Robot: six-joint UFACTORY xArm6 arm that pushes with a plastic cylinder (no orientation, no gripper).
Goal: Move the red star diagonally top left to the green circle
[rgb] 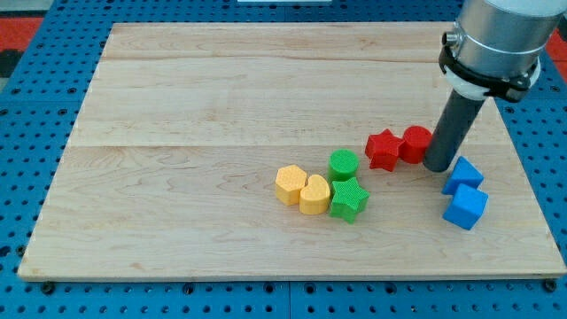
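Observation:
The red star (383, 149) lies on the wooden board (177, 106), right of centre. A second red block (414, 144), rounder in shape, touches its right side. The green circle (344, 165) sits just to the star's lower left, a small gap apart. My tip (437, 167) rests on the board right against the right side of the second red block, so both red blocks lie in a row to the tip's left.
A green star (348, 199) sits below the green circle. A yellow heart (314, 195) touches it on the left, and a yellow hexagon (289, 184) touches the heart's left side. Two blue blocks (463, 175) (465, 207) lie right below the tip.

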